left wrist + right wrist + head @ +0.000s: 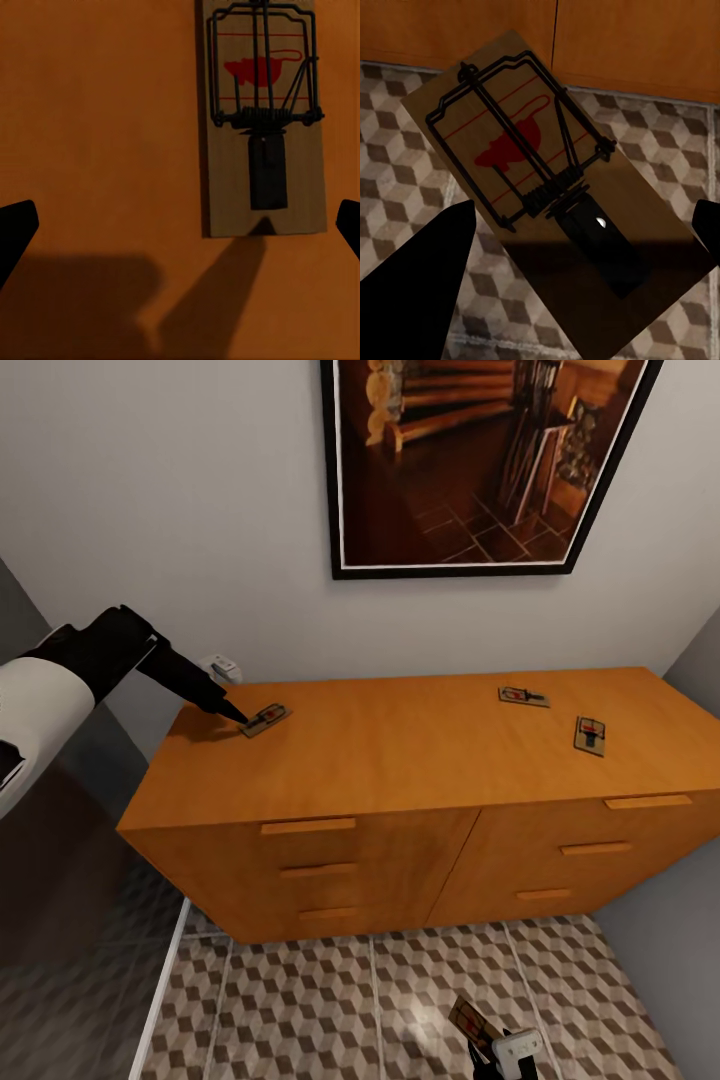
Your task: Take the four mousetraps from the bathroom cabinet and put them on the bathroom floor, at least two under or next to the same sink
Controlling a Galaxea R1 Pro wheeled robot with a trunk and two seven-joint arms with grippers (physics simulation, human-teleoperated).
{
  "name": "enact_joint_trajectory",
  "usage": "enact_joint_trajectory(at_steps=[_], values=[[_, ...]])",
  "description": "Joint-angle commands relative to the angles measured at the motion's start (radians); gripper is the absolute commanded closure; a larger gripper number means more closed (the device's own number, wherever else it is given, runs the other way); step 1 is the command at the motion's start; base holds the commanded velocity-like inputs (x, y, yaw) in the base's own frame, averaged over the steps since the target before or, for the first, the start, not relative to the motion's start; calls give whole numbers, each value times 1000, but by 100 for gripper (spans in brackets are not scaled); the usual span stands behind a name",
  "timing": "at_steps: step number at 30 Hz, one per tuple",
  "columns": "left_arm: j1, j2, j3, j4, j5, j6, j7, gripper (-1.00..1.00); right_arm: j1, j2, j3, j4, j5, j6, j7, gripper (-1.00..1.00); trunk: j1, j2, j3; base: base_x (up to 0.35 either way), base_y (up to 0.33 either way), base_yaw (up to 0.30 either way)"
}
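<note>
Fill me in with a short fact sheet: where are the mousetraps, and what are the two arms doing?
Traps on cabinet: three, left trap, back trap, right trap
Fourth trap: in the right gripper, above the floor
Left gripper: open, at the left trap
Right gripper: shut on the fourth trap
Wall: framed picture

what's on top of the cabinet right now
Three mousetraps lie on the cabinet top: one near its left end by the left gripper, two near the right end. The drawers are closed, so their contents can't be seen.
</note>
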State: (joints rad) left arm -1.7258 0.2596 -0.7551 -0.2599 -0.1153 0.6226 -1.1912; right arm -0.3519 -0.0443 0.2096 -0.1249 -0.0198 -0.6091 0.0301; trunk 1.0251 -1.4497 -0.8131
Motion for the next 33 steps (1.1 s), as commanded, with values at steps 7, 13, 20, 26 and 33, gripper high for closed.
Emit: enact_joint_trajectory(at_steps=[7, 13, 20, 26, 33], values=[[0, -8, 3, -2, -10, 11, -5, -100, 0, 0, 1, 1, -2, -3, 4, 100, 0, 0, -1, 0, 0, 0], [0, -22, 2, -2, -10, 11, -5, -100, 0, 0, 1, 1, -2, -3, 4, 100, 0, 0, -1, 0, 0, 0], [0, -24, 2, -2, -11, 11, -5, -100, 0, 0, 2, 1, -2, -3, 4, 100, 0, 0, -1, 0, 0, 0], [0, -31, 2, -2, -11, 11, -5, -100, 0, 0, 2, 1, -2, -5, 4, 100, 0, 0, -1, 0, 0, 0], [0, -46, 2, -2, -11, 11, -5, -100, 0, 0, 2, 1, -2, -6, 4, 100, 0, 0, -1, 0, 0, 0]])
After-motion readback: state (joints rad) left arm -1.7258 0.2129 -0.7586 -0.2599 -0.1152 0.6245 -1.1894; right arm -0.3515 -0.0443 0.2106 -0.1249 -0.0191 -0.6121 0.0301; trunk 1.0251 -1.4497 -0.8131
